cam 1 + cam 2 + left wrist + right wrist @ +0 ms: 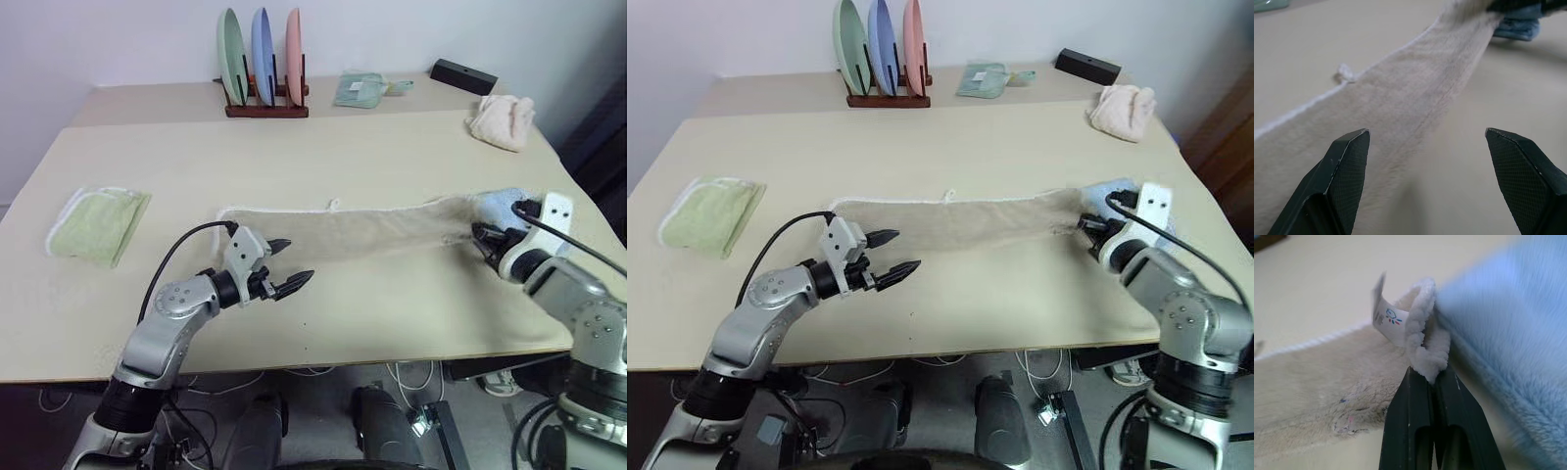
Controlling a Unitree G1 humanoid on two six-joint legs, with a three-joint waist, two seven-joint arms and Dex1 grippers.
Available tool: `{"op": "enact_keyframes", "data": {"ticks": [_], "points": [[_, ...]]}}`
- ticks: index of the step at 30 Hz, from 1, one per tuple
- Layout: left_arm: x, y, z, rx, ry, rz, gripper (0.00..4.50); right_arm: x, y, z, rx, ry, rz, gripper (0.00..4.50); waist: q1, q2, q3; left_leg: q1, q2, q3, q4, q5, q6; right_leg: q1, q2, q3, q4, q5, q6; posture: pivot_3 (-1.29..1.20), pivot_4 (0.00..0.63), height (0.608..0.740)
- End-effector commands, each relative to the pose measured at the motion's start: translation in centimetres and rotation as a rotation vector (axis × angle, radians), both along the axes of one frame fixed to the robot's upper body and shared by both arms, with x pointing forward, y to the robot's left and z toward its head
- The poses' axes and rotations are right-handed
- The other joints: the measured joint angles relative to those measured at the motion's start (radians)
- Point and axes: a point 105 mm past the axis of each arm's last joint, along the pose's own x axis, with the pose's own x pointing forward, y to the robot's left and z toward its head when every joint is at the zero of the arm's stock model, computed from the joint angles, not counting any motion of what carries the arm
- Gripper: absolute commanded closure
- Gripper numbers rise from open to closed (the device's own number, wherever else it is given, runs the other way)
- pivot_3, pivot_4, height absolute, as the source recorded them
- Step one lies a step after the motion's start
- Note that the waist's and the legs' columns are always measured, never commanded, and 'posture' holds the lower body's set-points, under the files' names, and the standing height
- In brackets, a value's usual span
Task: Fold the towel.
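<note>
The towel [343,230] lies stretched in a long narrow band across the middle of the bench [323,147], its white corded far edge [284,209] running nearly straight and a small white loop [334,204] poking out from that edge about halfway along. The near edge sits well back from the bench's front lip, so there's a broad bare strip of benchtop on this side of the towel.

At the towel's right end, the right end effector [482,235] is clamped shut on the cloth. In the right wrist view the two black fingers [1422,411] pinch the corded corner together, a white tag [1387,318] with tiny coloured marks sticking up just beside the pinch. That held end is bunched and pulled up off the surface. Pressed right against it is a folded light-blue towel [502,203], so that corner is crowded.

At the towel's left end, the left end effector [284,264] hovers just in front of the near edge, fingers spread wide and holding nothing. In the left wrist view one fingertip [1349,156] is over the cloth, the other over bare bench.

Left of the towel, well apart, a folded light-green towel [96,223] sits near the bench's left edge. Beyond the towel there's wide open surface up to a plate rack [263,61] with three upright plates, a small green plastic packet, a black box [462,76] and a crumpled pinkish cloth [503,119] near the far right corner.
</note>
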Motion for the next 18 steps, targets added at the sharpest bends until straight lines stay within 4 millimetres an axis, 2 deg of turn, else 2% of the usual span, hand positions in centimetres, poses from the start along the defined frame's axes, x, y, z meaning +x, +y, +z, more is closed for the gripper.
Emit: {"op": "enact_keyframes", "data": {"ticks": [1,4,6,11,14,18], "points": [[0.3,-0.2,0.7,0.011,-0.051,-0.02,0.62,0.5,4.3,2.6,-0.165,-0.091,0.217,4.48,-0.008,0.0,0.0,0.0,0.0,0.0,0.0,0.0,0.0,0.0,0.0,0.0,0.0,0.0,0.0,0.0,0.15,0.74],[0.6,-0.3,0.9,0.013,-0.057,-0.02,0.62,0.4,7.8,2.7,-0.302,-0.102,0.391,4.48,-0.012,0.0,0.0,-0.001,0.0,0.0,0.0,0.0,0.0,0.0,0.0,0.0,0.0,0.0,0.0,0.0,0.15,0.74],[0.9,-0.2,1.1,0.012,-0.065,-0.016,0.62,0.3,11.0,2.0,-0.43,-0.107,0.545,4.48,-0.012,0.0,0.0,-0.001,0.0,-0.001,0.0,0.0,0.0,0.0,0.0,-0.001,-0.001,0.0,0.0,0.0,0.15,0.74],[1.0,-0.2,1.2,0.008,-0.069,-0.009,0.62,1.0,16.3,-0.2,-0.528,-0.111,0.723,4.48,-0.013,0.0,0.0,-0.002,0.0,-0.001,0.0,0.0,0.0,0.0,0.0,-0.001,-0.003,0.0,0.0,0.0,0.15,0.74],[0.8,-0.4,1.1,0.01,-0.07,-0.009,0.62,1.1,18.4,-1.9,-0.567,-0.095,0.792,4.48,-0.009,0.0,0.0,-0.002,0.0,-0.001,0.0,0.0,0.0,0.0,0.0,-0.001,-0.003,0.0,0.0,0.0,0.15,0.74],[0.7,-0.3,1.2,0.007,-0.07,0.003,0.62,1.2,19.6,-2.8,-0.559,-0.087,0.826,4.48,-0.006,-0.001,0.0,-0.002,0.0,-0.001,0.0,0.0,0.0,0.0,0.0,-0.001,-0.005,0.0,0.0,0.0,0.15,0.74]]}}
